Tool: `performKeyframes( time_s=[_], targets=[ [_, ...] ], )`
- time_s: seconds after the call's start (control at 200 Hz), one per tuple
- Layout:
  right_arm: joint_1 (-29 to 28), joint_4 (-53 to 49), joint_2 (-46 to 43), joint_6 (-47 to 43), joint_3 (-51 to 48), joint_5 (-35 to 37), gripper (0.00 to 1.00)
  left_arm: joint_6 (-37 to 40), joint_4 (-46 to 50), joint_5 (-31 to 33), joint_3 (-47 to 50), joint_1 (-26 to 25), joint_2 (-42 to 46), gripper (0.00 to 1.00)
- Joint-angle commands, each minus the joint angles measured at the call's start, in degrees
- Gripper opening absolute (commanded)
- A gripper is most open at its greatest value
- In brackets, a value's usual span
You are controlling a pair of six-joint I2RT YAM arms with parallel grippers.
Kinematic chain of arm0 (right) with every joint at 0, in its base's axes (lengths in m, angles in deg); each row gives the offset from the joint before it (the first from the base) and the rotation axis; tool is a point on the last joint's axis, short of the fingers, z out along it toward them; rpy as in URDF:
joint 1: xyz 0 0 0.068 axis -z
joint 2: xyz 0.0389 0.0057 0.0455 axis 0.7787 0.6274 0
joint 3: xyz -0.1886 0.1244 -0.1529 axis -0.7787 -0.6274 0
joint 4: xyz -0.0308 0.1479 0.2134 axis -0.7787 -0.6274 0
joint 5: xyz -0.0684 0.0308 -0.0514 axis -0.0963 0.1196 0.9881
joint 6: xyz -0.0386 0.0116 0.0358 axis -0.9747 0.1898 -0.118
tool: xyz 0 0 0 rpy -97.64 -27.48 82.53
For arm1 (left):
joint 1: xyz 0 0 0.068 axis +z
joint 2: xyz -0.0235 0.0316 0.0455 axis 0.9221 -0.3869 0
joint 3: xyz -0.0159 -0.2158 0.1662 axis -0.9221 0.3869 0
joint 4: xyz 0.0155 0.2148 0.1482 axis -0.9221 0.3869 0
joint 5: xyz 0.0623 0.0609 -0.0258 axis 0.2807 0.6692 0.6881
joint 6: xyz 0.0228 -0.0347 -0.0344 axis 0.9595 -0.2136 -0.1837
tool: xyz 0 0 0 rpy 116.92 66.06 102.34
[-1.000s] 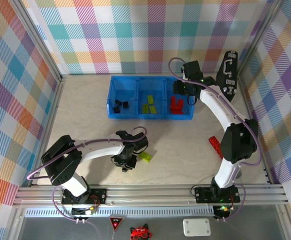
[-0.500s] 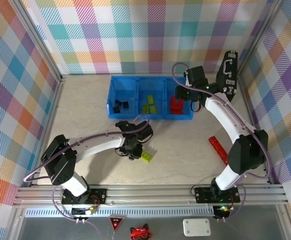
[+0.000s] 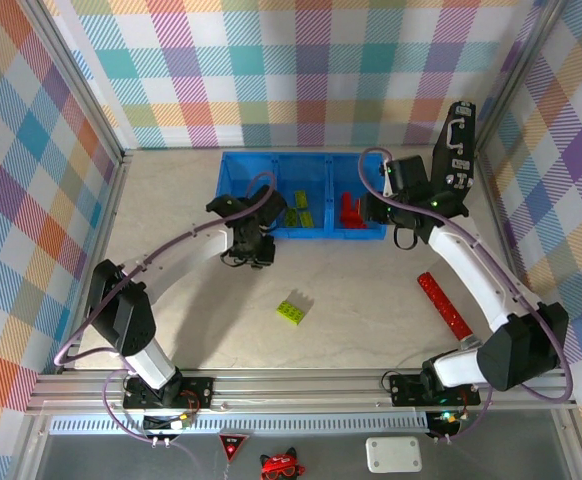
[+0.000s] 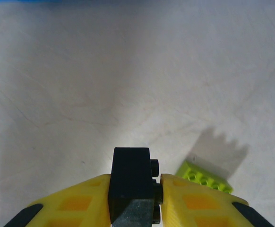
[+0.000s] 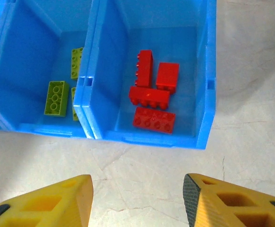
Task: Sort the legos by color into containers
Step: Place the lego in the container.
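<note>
Left end effector (image 3: 252, 244) pinched black brick (image 4: 131, 170) | left compartment (image 3: 246, 180) lay just ahead | right end effector (image 5: 137, 185) spread, farther off

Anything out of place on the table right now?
One lime-green brick lies loose on the table, apart from the blue bin, where other green bricks already sit. Nothing looks spilled or broken.

The left arm stretches forward, its left gripper (image 3: 250, 246) clamped on a black lego (image 4: 130, 176) at the near-left wall of the blue bin (image 3: 316, 236). The right gripper (image 3: 385, 203) hangs with jaws parted, just beside the bin's right end.
</note>
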Motion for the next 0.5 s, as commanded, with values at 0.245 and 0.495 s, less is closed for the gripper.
performKeyframes(
  time_s=[0.245,0.495],
  targets=[
    [-5.93,-2.65,-4.89,5.55,-4.0,0.17,0.54,6.39,1.77,0.27,-13.79,10.12,-8.22,0.3],
    [-10.37,-3.47,-7.78,8.89,-7.72,2.62,0.54,6.98,-0.89,-6.23,-21.91,15.48,-16.51,0.3]
  ],
)
